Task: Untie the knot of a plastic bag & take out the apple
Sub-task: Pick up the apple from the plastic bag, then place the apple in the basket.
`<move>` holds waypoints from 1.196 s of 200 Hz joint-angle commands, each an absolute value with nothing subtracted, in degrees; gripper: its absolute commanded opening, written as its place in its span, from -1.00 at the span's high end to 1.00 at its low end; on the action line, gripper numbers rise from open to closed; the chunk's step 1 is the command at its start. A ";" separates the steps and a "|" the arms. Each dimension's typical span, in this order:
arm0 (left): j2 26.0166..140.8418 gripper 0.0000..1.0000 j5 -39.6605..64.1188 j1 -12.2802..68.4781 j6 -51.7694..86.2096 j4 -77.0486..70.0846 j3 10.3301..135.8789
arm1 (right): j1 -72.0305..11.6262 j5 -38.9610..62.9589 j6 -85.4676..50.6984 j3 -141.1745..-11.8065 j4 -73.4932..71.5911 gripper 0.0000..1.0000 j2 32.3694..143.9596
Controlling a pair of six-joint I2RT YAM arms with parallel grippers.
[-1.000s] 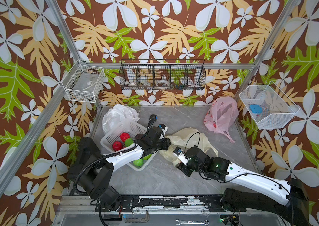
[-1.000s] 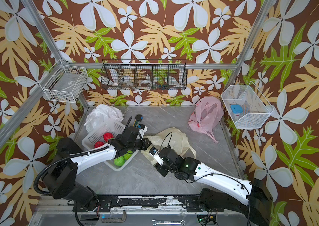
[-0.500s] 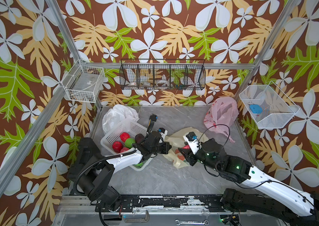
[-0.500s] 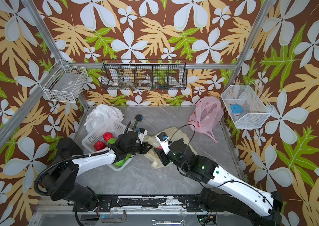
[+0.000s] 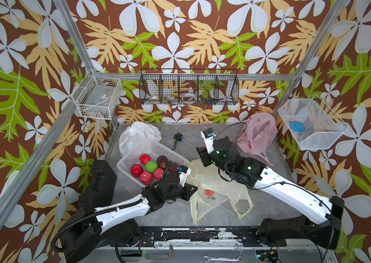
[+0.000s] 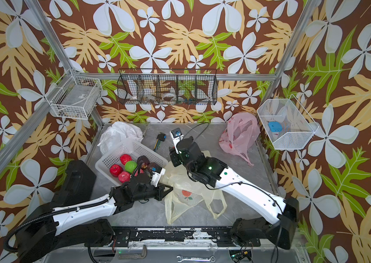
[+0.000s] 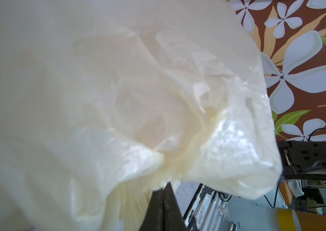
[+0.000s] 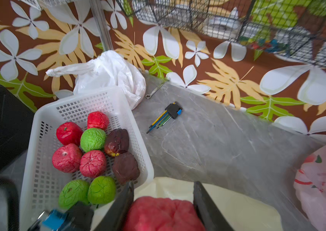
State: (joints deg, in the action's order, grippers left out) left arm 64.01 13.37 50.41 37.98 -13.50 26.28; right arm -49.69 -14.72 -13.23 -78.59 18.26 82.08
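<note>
The pale yellow plastic bag (image 5: 211, 195) (image 6: 186, 193) lies flat mid-table, its handles loose toward the front with no knot showing. My left gripper (image 5: 192, 189) (image 7: 166, 190) is shut on the bag's edge, and plastic fills the left wrist view. My right gripper (image 5: 202, 156) (image 8: 163, 185) hangs behind the bag near the basket's corner, shut on a red apple (image 8: 162, 214). In both top views that apple is hidden under the gripper.
A white basket (image 5: 148, 145) (image 8: 38, 120) holds several red, green and dark apples at the left. A white bag (image 5: 136, 136) sits behind it and a pink bag (image 5: 257, 136) at the back right. A hex key set (image 8: 170, 114) and a wrench (image 8: 155, 91) lie near the back.
My right gripper rose out of the yellow bag with the red apple and moved toward the back. My left gripper drew the bag's edge toward the front, and the bag now lies flat.
</note>
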 commanded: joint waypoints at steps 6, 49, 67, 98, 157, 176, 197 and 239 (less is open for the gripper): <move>60.37 1.00 11.46 51.19 40.76 -15.73 23.15 | -47.23 -1.59 -14.59 -88.40 18.55 0.24 94.37; 55.94 1.00 9.95 52.02 42.70 -16.37 19.56 | -47.06 10.30 -15.80 -107.41 21.61 0.15 116.27; 54.53 1.00 9.78 52.02 43.24 -16.19 18.86 | -47.19 14.00 -16.39 -112.92 22.08 0.13 123.49; 52.24 1.00 8.71 52.03 43.33 -15.21 18.09 | -47.19 18.16 -16.59 -118.55 21.78 -0.06 131.90; 52.28 1.00 7.48 52.01 42.76 -15.80 18.57 | -47.16 15.43 -15.62 -119.14 23.29 -0.52 130.35; 53.56 1.00 7.38 51.99 42.26 -16.08 20.21 | -47.04 13.16 -14.48 -117.76 23.65 -0.53 127.42; 55.77 1.00 7.15 51.95 41.65 -15.83 22.99 | -46.65 11.20 -13.54 -115.84 23.65 -0.54 123.66; 61.70 1.00 6.68 50.20 41.40 -16.83 29.00 | -44.27 7.30 -12.10 -113.58 26.72 -0.54 115.06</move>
